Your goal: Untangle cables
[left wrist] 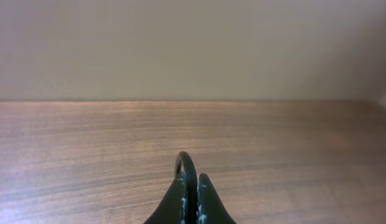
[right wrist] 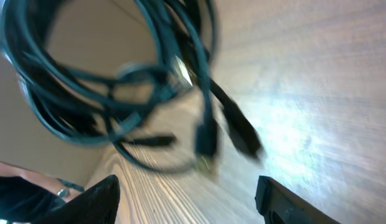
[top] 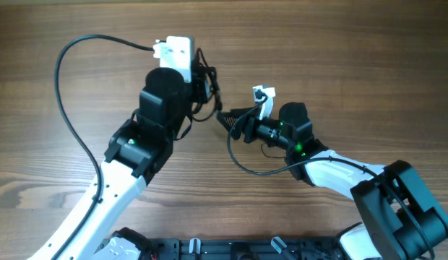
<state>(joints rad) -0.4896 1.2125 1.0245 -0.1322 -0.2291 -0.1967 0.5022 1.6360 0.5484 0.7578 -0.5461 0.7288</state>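
left gripper (left wrist: 192,179) is shut tight, its two fingers (left wrist: 208,202) pressed flat together, and it is clamped on the cables (top: 208,87): in its own wrist view a thin black loop pokes up at the fingertips, with bare wooden table (left wrist: 87,143) and a plain wall (left wrist: 180,50) beyond. from overhead the cables are a small dark bunch just beside the left arm's white wrist camera (top: 177,50), between the two arms near the middle of the table. right gripper (top: 231,119) points left toward that bunch, close to it, and whether it touches any strand cannot be told from above. in the right wrist view its fingers (right wrist: 96,199) stand wide apart at the bottom corners with nothing between them. ahead of them the cables hang in loose, overlapping loops, blurred, and the plug ends (right wrist: 243,134) dangle down in the air, well above the table. a thicker black wire (top: 65,79) fixed to the left arm curves in a wide arc across the left side of the table.
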